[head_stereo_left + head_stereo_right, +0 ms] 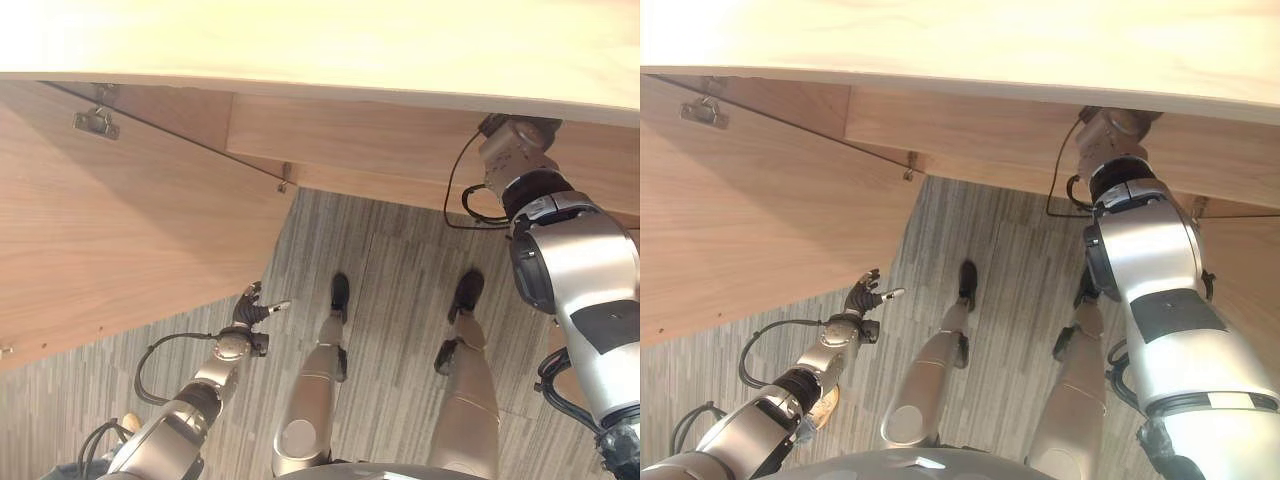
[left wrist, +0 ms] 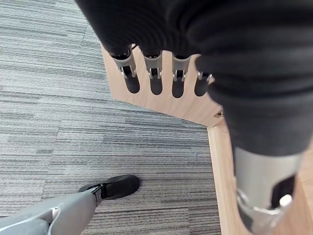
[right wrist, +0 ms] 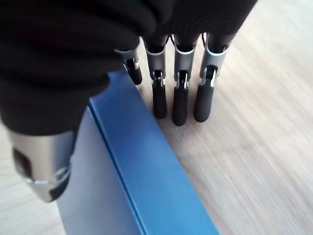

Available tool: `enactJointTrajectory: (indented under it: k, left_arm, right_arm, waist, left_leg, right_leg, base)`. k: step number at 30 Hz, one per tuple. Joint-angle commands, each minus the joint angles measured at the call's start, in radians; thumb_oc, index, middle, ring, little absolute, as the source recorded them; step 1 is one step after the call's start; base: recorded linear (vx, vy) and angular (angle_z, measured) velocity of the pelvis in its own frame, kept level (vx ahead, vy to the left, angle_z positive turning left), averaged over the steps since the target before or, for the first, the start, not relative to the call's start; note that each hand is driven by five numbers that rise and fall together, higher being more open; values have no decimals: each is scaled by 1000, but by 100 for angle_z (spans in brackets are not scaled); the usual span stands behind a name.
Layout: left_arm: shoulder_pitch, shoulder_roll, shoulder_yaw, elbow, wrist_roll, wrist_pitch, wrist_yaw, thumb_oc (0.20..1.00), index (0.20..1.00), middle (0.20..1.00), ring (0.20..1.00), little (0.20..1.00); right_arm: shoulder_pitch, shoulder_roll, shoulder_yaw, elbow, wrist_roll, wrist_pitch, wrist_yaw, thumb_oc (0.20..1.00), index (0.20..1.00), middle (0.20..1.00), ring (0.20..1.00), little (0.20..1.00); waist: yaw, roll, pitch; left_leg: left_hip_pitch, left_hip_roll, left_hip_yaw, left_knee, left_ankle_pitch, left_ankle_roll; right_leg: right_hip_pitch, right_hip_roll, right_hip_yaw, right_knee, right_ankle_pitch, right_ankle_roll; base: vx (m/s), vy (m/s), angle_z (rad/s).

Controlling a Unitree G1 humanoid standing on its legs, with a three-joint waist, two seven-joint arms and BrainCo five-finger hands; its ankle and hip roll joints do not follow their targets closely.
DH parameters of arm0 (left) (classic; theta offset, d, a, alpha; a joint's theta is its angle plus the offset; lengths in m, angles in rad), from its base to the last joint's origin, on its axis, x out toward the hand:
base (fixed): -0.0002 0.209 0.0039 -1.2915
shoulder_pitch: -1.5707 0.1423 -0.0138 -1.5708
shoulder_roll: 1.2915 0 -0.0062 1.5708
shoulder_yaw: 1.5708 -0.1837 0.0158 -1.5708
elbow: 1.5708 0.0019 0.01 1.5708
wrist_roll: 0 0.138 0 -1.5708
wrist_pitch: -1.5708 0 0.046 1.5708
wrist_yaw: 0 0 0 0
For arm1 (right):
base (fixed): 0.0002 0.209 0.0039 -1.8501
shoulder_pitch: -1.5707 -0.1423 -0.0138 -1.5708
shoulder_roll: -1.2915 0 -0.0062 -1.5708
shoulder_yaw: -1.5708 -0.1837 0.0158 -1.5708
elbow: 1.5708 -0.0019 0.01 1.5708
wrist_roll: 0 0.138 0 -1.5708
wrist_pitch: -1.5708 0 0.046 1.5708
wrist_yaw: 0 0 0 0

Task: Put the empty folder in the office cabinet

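Head views, looking down: the pale top of the wooden office cabinet (image 1: 330, 40) spans the upper edge, and its open door (image 1: 120, 230) swings out on my left over the grey striped carpet (image 1: 400, 260). A metal hinge (image 1: 96, 122) sits near the door's upper inner corner.

My left hand (image 1: 250, 308) hangs low beside the lower edge of the open door, above the carpet, fingers loosely spread and holding nothing. In the left wrist view the fingers (image 2: 155, 81) run straight in a row toward the door's lower corner, apart from the wood.

My right arm reaches up under the cabinet top, so in the head views the hand itself is hidden inside the cabinet.

Right wrist view: my right hand (image 3: 178, 93) is open around the blue folder (image 3: 146, 166), thumb beside one flat face and fingers extended along the other side of its spine. The folder stands on edge over a light wooden shelf (image 3: 259, 137) inside the cabinet; whether it touches the shelf I cannot tell.
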Motion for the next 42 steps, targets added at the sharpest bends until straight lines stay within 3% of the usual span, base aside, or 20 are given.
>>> enactJointTrajectory:
  k: [1, 13, 21, 24, 25, 27, 30, 31, 34, 35, 39, 42]
  left_arm:
    - [-55, 12, -30, 73, -7, -9, 45, 1000, 1000, 1000, 1000, 1000]
    - [-193, -82, -56, 160, -31, -6, 124, 1000, 1000, 1000, 1000, 1000]
    - [-332, -155, -40, 258, -49, -5, 195, 1000, 1000, 1000, 1000, 1000]
    - [-316, -147, -5, 231, -12, -13, 201, 1000, 1000, 1000, 1000, 1000]
    - [-316, -147, -5, 231, -12, -13, 201, 1000, 1000, 1000, 1000, 1000]
    - [-254, -113, 26, 168, 23, -33, 173, 1000, 1000, 1000, 1000, 1000]
    - [-189, -85, 46, 121, 34, -43, 139, 1000, 1000, 1000, 1000, 1000]
    - [-109, -50, 72, 83, 53, -50, 91, 1000, 1000, 1000, 1000, 1000]
    - [-17, -24, 85, 47, 83, -57, 36, 1000, 1000, 1000, 1000, 1000]
    - [58, 5, 112, 18, 108, -67, 3, 1000, 1000, 1000, 1000, 1000]
    - [121, 34, 120, -7, 140, -75, -24, 1000, 1000, 1000, 1000, 1000]
    - [234, 65, 152, -28, 197, -86, -72, 1000, 1000, 1000, 1000, 1000]
  right_arm:
    - [-3, 28, -6, 7, -44, -20, -32, 1000, 1000, 1000, 1000, 1000]
    - [172, 174, -40, -40, -148, -62, -150, 1000, 1000, 1000, 1000, 1000]
    - [385, 298, 56, -184, -283, -80, -176, 1000, 1000, 1000, 1000, 1000]
    - [580, 300, 177, -405, -511, -76, -156, 1000, 1000, 1000, 1000, 1000]
    - [580, 300, 177, -405, -511, -76, -156, 1000, 1000, 1000, 1000, 1000]
    - [716, 236, 277, -560, -709, -35, -62, 1000, 1000, 1000, 1000, 1000]
    - [825, 174, 315, -665, -780, -38, 8, 1000, 1000, 1000, 1000, 1000]
    - [941, 98, 351, -765, -863, -60, 73, 1000, 1000, 1000, 1000, 1000]
    - [1049, 21, 338, -834, -927, -84, 126, 1000, 1000, 1000, 1000, 1000]
    - [1139, -44, 307, -881, -968, -90, 177, 1000, 1000, 1000, 1000, 1000]
    - [1221, -106, 292, -925, -982, -111, 235, 1000, 1000, 1000, 1000, 1000]
    - [1391, -171, 205, -931, -1049, -124, 291, 1000, 1000, 1000, 1000, 1000]
  waist:
    - [14, -11, 41]
    - [-47, -58, 58]
    - [-116, -124, 80]
    - [-149, -159, 95]
    - [-149, -159, 95]
    - [-165, -190, 112]
    - [-174, -214, 123]
    - [-183, -236, 131]
    - [-190, -251, 131]
    - [-201, -264, 124]
    - [-212, -280, 106]
    - [-238, -285, 12]
  left_leg:
    - [74, -15, -11, 166, -266, -33]
    - [86, -25, -7, 218, -301, -23]
    - [89, -25, 4, 276, -329, -21]
    - [96, -19, 13, 320, -345, -16]
    - [96, -19, 13, 320, -345, -16]
    - [113, -17, 16, 358, -363, -12]
    - [133, -16, 19, 390, -380, -8]
    - [158, -17, 22, 419, -401, -2]
    - [189, -25, 25, 448, -424, 6]
    - [219, -40, 36, 473, -448, 17]
    - [239, -65, 45, 487, -456, 32]
    - [306, -95, 85, 451, -460, 55]
  right_leg:
    - [64, -56, 36, -67, 23, 77]
    - [95, -64, 45, -75, 37, 74]
    - [112, -68, 59, -74, 52, 70]
    - [123, -72, 71, -71, 58, 68]
    - [123, -72, 71, -71, 58, 68]
    - [151, -81, 76, -70, 63, 70]
    - [186, -90, 76, -72, 66, 72]
    - [225, -104, 78, -74, 73, 78]
    - [273, -125, 78, -84, 84, 89]
    - [318, -149, 79, -103, 102, 101]
    - [353, -175, 73, -124, 125, 112]
    - [402, -202, 37, -188, 201, 141]
  base:
    - [-8, 37, 0]
    - [-4, 6, 0]
    - [-20, 17, -5]
    - [-46, 48, -9]
    - [-46, 51, -11]
    - [-53, 61, -18]
    - [-39, 49, -10]
    - [-44, 87, -8]
    - [-22, 110, -5]
    - [-25, 176, -6]
    - [3, 132, -8]
    - [75, 191, -5]
